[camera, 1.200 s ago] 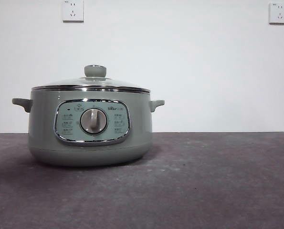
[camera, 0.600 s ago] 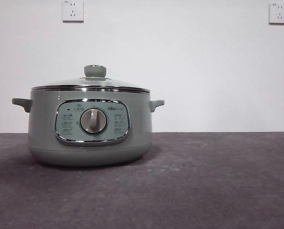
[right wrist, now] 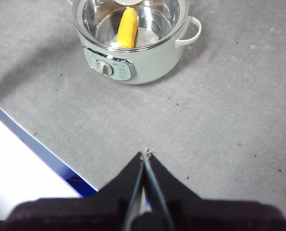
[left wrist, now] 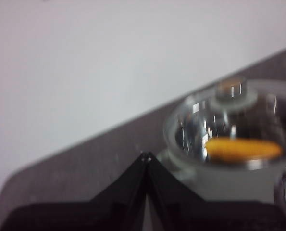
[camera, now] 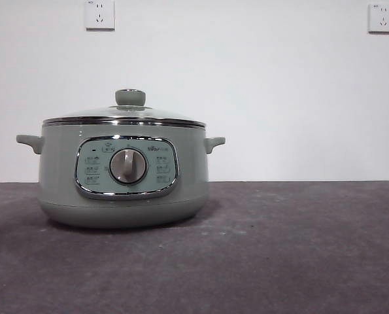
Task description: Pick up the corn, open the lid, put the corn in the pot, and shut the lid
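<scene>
The sage-green pot (camera: 122, 173) stands at the left of the grey table with the glass lid (camera: 125, 114) sitting on it, knob (camera: 130, 97) on top. The corn (right wrist: 127, 28) lies inside the pot, seen through the lid in the right wrist view; it also shows as an orange shape in the left wrist view (left wrist: 242, 149). My left gripper (left wrist: 146, 156) is shut and empty, held apart from the pot (left wrist: 239, 183). My right gripper (right wrist: 145, 153) is shut and empty, well back from the pot (right wrist: 138, 57) above bare table.
Two wall sockets (camera: 99, 14) sit on the white wall behind. A blue-edged white board (right wrist: 27, 173) lies beside the table under the right arm. Grey tabletop (camera: 292, 248) stretches to the right of the pot.
</scene>
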Robot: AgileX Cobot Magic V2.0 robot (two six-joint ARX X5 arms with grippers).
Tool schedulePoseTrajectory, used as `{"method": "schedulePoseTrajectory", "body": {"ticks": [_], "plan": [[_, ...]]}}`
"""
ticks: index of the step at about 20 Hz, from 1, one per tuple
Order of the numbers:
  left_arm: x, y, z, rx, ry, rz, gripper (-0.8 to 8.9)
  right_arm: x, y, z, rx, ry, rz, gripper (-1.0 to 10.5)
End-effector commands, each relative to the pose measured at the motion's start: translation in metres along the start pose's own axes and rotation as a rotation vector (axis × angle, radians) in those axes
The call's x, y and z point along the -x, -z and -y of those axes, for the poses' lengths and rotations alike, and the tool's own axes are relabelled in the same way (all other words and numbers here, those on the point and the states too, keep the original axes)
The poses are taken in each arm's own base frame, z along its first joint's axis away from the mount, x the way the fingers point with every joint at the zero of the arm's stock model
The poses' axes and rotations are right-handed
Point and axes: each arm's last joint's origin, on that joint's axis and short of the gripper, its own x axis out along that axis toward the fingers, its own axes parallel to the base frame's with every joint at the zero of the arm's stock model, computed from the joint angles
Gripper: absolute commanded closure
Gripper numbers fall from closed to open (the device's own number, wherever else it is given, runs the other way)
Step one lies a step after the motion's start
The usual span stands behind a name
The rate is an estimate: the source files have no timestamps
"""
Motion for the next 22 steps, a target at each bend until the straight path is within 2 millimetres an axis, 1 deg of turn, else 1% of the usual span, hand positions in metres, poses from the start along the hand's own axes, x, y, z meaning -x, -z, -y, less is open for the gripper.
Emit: {"method": "schedulePoseTrajectory", "body": {"ticks": [1,3,5,7,11,22], "plan": [[-0.001,0.032,0.008,0.069,-0.017,-0.039,8.15,-0.002,0.004,0.000,0.002,0.002,-0.036,9.5],[-0.002,0.056,0.015,0.110,-0.024,-0.072,8.14,-0.002,0.004,0.000,0.001,0.001,-0.036,9.5],[-0.002,0.075,0.020,0.144,-0.029,-0.092,8.15,-0.002,0.004,0.000,0.001,0.001,-0.036,9.5],[-0.002,0.089,0.025,0.177,-0.032,-0.101,8.14,-0.002,0.004,0.000,0.002,0.002,-0.036,9.5],[-0.004,0.110,0.032,0.251,-0.031,-0.118,8.15,-0.002,0.004,0.000,0.001,0.002,-0.036,9.5],[-0.005,0.111,0.032,0.268,-0.025,-0.120,8.15,-0.004,0.003,0.000,0.001,0.003,-0.042,9.5]]}}
